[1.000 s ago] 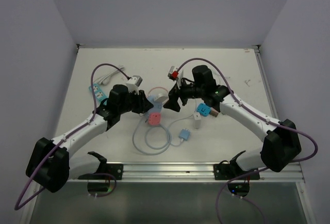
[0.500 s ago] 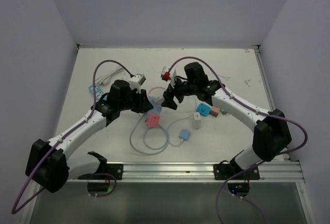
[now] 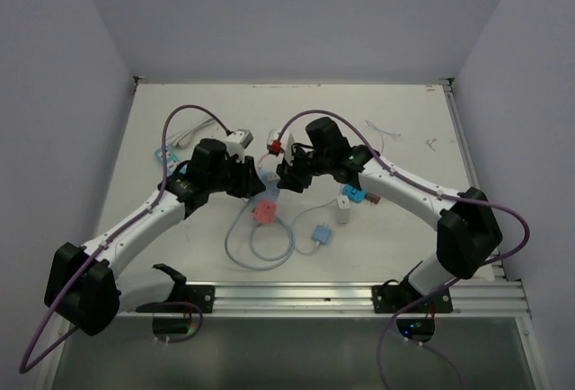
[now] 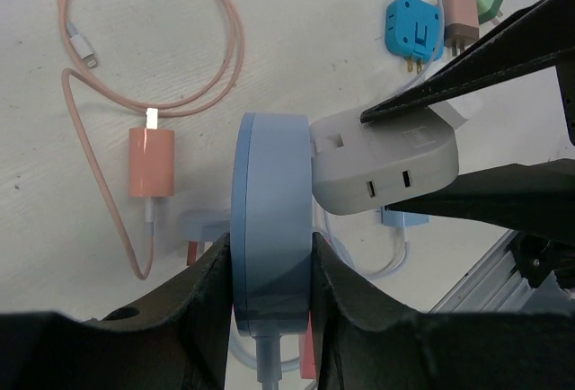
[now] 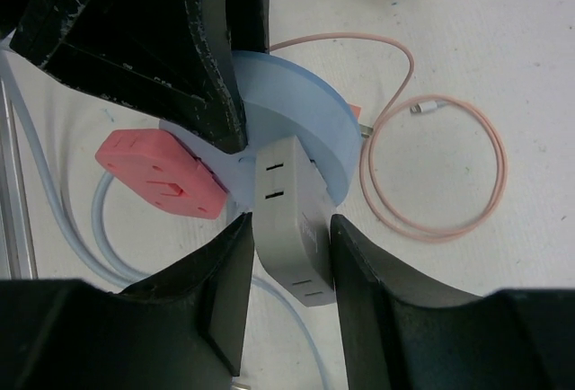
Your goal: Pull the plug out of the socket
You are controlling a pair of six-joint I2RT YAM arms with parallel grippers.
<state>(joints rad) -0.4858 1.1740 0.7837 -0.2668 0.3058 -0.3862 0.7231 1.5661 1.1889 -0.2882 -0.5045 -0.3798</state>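
One loose adapter, a small blue charger [image 3: 320, 233], lies nearest on the worktop [image 3: 404, 111], at 4 o'clock from the held pair. Just beyond, the left pincer [image 4: 272, 264] is clenched on the rim of the round blue socket [image 4: 272, 170], while the right pincer [image 5: 292, 264], at its 3 o'clock, is closing on the grey plug [image 4: 386, 161]. Only the left grip looks made and the pull is still to come, I'd say: the plug sits against the socket face, not yet parted.

The round blue socket [image 4: 272, 255] and the grey plug [image 4: 386, 161] look like smooth moulded plastic with a soft satin sheen. The pink cable [image 4: 235, 53] has a smooth rubbery skin. The white table [image 4: 135, 48] is matt and faintly speckled.
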